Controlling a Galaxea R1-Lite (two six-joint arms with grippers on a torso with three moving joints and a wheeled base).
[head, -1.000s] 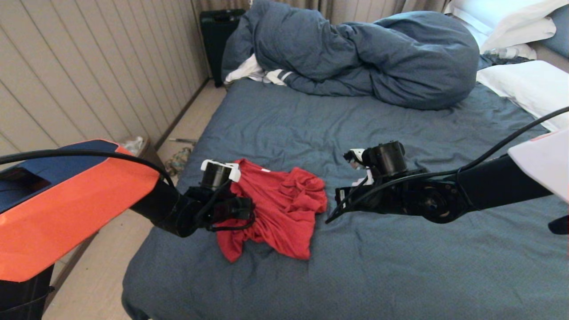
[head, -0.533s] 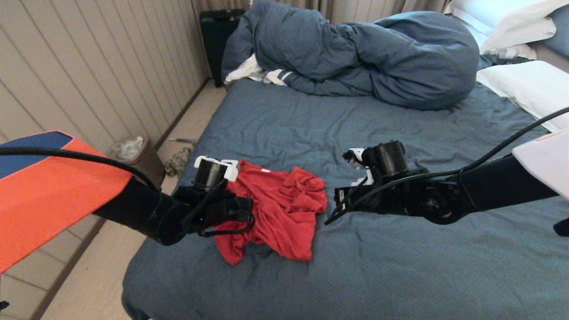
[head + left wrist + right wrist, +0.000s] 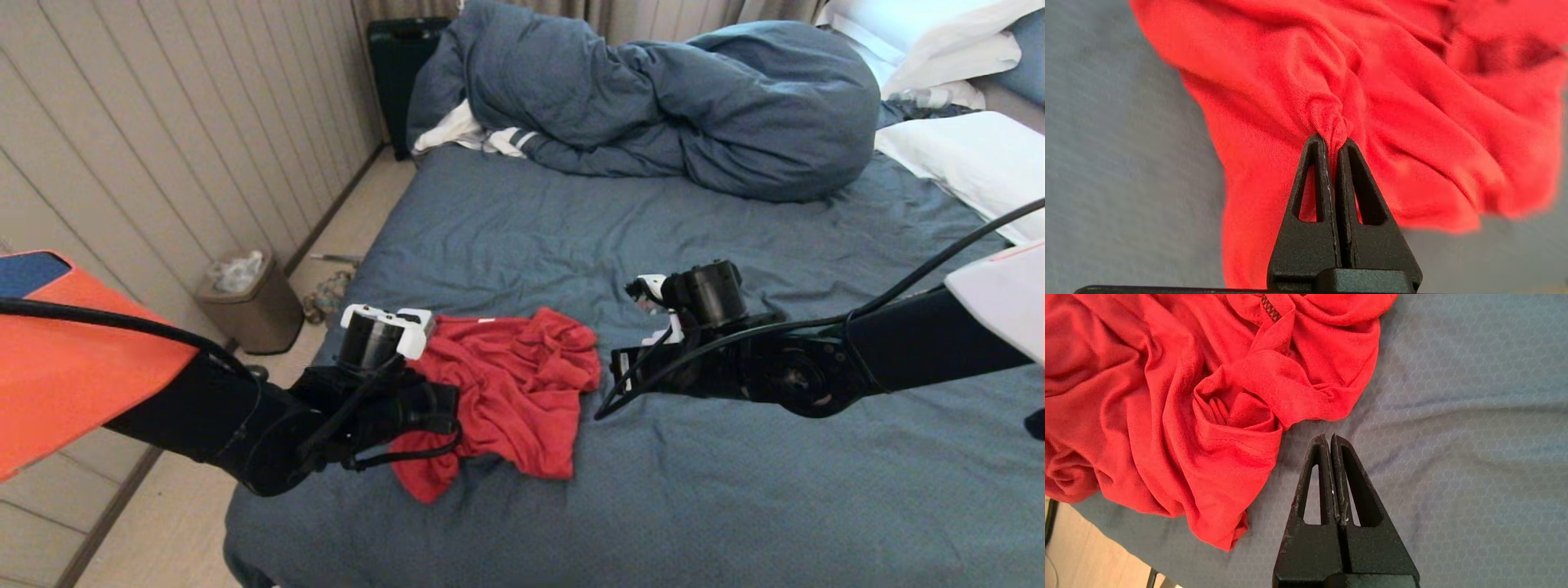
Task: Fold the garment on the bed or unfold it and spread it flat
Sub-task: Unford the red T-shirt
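The bed (image 3: 735, 490) filled nearly everything in front of me, its dark sheet wrinkled, and the shirt (image 3: 506, 392) lay crumpled near its left edge, in the gap between my two arms. The heap ran longer from the far side toward me than across. It spread away to the right of my left gripper (image 3: 1332, 141), which sat at the shirt's left border, and it lay just to the left of my right gripper (image 3: 1330, 437) — so the cloth was bracketed, with the left one actually on it and the right one close beside it but apart.

My left gripper's fingers were pinched together on a small puckered ridge of red cloth, with folds fanning out from the pinch. My right gripper's fingers were pressed together on nothing, the tips just short of the nearest red fold, over bare sheet.

The shirt itself was bunched in deep soft folds — no lettering or picture showing, only a short run of dark stitching on a rolled edge and a small white tag at its far side.
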